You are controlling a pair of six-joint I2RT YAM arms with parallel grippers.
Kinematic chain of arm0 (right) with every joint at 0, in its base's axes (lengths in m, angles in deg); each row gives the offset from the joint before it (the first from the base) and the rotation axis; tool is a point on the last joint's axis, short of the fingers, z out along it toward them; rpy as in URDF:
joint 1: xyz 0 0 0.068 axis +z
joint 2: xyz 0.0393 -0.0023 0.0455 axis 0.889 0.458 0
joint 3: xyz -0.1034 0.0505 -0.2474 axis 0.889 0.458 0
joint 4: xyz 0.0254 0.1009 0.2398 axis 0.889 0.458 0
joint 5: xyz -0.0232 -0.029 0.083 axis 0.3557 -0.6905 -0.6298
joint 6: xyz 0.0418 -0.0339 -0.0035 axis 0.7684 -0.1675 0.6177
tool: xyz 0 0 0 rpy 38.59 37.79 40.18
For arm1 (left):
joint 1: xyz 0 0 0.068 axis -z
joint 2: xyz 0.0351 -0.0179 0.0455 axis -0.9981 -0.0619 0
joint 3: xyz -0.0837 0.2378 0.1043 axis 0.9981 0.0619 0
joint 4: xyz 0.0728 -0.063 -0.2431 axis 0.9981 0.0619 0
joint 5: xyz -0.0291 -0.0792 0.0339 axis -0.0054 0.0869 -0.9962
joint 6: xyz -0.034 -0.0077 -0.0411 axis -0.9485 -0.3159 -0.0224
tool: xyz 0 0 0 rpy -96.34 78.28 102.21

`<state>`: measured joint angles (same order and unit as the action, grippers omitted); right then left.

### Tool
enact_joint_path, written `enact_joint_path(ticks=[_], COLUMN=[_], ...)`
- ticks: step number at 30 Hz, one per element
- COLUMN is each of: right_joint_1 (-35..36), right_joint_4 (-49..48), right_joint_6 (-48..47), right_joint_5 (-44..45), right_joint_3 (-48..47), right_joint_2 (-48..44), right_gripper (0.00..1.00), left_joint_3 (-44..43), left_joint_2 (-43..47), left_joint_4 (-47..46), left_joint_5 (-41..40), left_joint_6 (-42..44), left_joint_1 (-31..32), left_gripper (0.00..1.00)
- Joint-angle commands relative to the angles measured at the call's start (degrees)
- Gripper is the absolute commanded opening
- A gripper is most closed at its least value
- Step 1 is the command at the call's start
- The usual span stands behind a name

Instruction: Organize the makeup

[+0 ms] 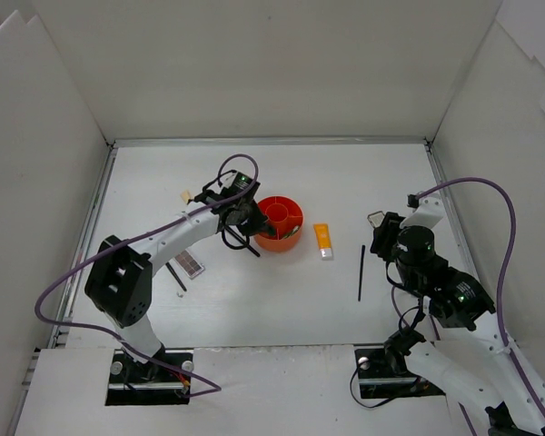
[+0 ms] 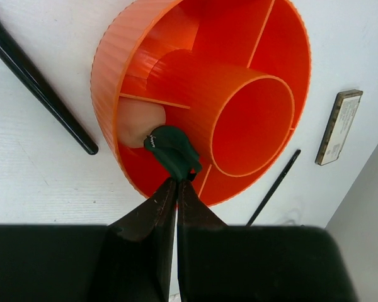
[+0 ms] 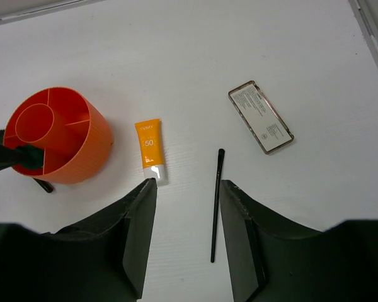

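Left gripper (image 2: 176, 185), jaws pinched shut on small green tube (image 2: 172, 150), sat at holder (image 2: 110, 69) rim, tube pointing inward (beige sponge (image 2: 135, 123) beside it). I found right gripper (image 3: 189, 185) half-open, holding nothing; orange tube (image 3: 149, 151) lay lengthwise, cap nearest, apart from brush (image 3: 216, 207).

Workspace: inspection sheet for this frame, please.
Surface: white table, nothing spilled.
Job's things: orange tube, thin brush and case loose on table; thick brush beside holder; palette near left arm; sponge inside holder.
Clutter: nothing seen.
Hands: left hand shut on green tube over holder; right hand open, empty, above table.
Cables: purple cables loop off both arms.
Surroundings: white walls on three sides.
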<state>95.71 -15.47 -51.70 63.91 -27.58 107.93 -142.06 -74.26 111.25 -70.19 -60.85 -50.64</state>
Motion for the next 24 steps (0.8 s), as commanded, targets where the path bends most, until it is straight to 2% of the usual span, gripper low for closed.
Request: enact_joint_path(ticks=[1,14,19,24], right_joint_1=[-0.5,-0.4,-0.4,-0.5], right_joint_4=[-3.6,-3.8,-3.9,-4.0], right_joint_6=[0.6,1.1,1.2,1.4], right_joint_5=[0.9,0.3,0.1,-0.4], right_joint_3=[0.4,0.8,0.9,0.6], right_joint_2=[0.8,0.6,0.4,0.7], right_gripper=[0.42,0.42,0.42,0.42], left_joint_3=[-2.6,-2.6,-1.6,-1.3], left_joint_2=[-0.3,-0.8,1.3,3.1], left_joint_4=[-2.7,-2.7,-3.1,-3.1], left_joint_5=[0.6,-0.1,-0.3,-0.7], left_joint_6=[0.8,2.4,2.6,2.9], left_joint_1=[-0.3,-0.3,-0.3,-0.3], left_gripper=[0.0,0.0,0.07,0.09])
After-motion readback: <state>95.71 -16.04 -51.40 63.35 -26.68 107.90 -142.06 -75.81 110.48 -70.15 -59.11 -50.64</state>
